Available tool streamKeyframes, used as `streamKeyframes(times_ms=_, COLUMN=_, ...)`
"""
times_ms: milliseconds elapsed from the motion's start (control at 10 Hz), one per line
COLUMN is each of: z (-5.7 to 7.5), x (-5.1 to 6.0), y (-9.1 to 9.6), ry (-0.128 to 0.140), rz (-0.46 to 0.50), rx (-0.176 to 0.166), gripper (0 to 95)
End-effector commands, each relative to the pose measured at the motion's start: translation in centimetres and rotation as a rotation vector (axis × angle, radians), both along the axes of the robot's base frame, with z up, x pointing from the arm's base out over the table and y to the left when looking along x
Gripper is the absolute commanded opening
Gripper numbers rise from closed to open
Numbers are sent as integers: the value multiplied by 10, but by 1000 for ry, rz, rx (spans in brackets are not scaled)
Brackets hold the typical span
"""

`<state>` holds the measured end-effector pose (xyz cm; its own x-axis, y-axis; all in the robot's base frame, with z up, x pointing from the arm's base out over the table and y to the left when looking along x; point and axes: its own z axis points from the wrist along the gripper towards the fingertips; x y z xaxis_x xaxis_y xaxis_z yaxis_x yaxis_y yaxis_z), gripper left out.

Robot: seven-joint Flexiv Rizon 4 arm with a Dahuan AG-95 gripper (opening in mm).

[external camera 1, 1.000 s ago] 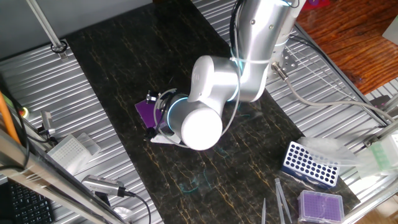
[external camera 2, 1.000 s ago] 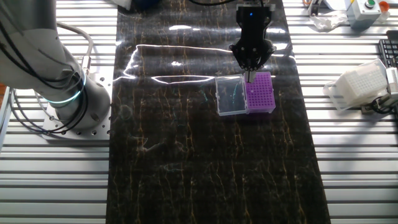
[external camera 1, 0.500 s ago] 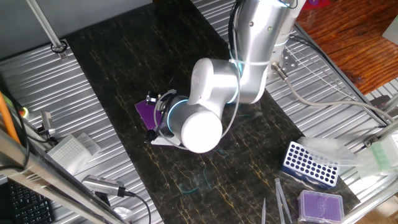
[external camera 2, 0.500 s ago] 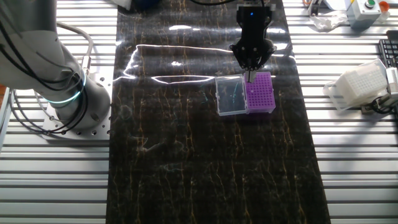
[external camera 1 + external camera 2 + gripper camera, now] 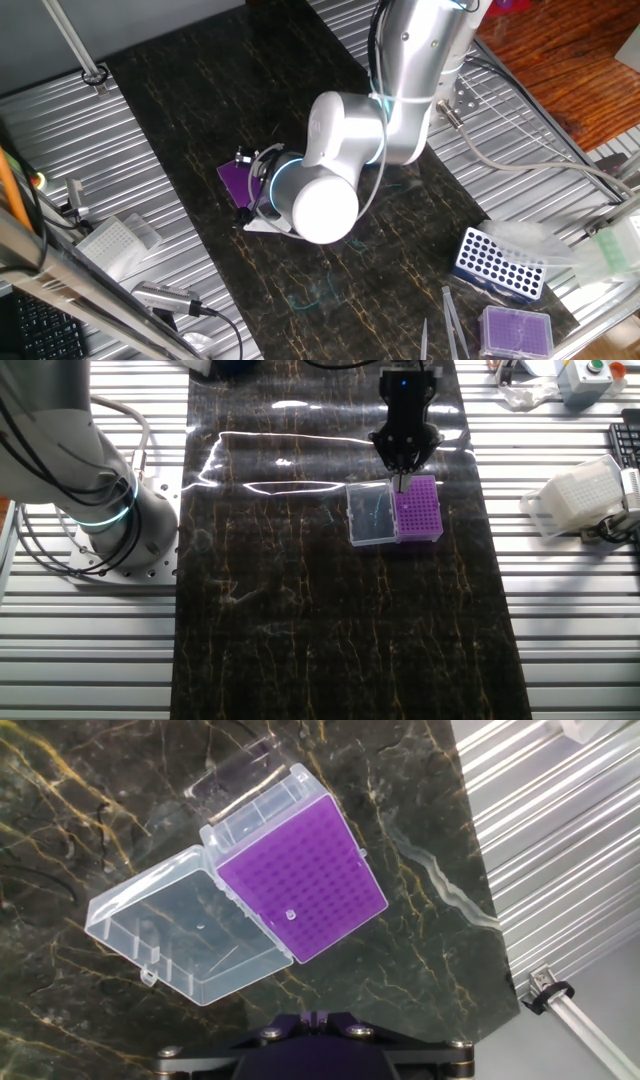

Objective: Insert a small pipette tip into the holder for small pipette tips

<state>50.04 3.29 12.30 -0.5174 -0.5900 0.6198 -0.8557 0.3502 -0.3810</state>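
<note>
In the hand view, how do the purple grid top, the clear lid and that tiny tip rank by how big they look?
1. The clear lid and the purple grid top of the holder look about the same; I would not rank them.
2. The small pipette tip, a tiny dot standing in the grid, is by far the smallest.

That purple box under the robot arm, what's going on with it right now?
The gripper hangs right over the purple box, whose clear lid lies open beside it on the dark mat. One small pipette tip stands in the purple grid near the lid-side edge; the other holes look empty. The gripper is not holding it. The blue rack and the second purple box sit untouched at the far corner.
</note>
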Motion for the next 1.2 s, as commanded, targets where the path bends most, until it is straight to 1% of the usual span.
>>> streamKeyframes(times_ms=100, z=84, x=2, y=34, ry=-270, rz=-686, rx=345, gripper=0)
streamKeyframes(times_ms=200, z=84, x=2, y=34, ry=-270, rz=-688, rx=351, gripper=0)
streamKeyframes(times_ms=700, z=84, x=2, y=34, ry=-265, rz=-679, rx=350, gripper=0)
streamKeyframes(times_ms=1200, z=84, x=2, y=34, ry=-271, rz=-687, rx=348, gripper=0)
